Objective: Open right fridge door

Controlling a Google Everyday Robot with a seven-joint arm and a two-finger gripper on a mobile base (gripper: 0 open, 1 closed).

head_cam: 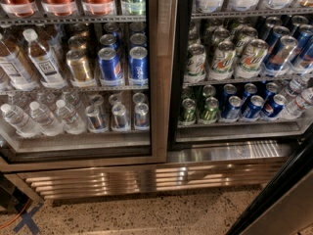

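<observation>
The right fridge door (289,210) shows only as a slanted strip in the bottom right corner. Its black inner rim runs diagonally and a grey face lies below it. It stands swung out from the cabinet toward the camera. The right compartment (244,62) behind it looks uncovered, with green, white and blue cans on wire shelves inside a black gasket frame. The left door (164,82), steel-framed with glass, is shut over water bottles and cans. My gripper is out of view, and no part of the arm shows.
A steel vent grille (146,177) runs along the fridge base above a speckled floor (146,212). A blue tape cross (27,220) and an orange cable (9,220) lie at the bottom left beside a dark object (7,197).
</observation>
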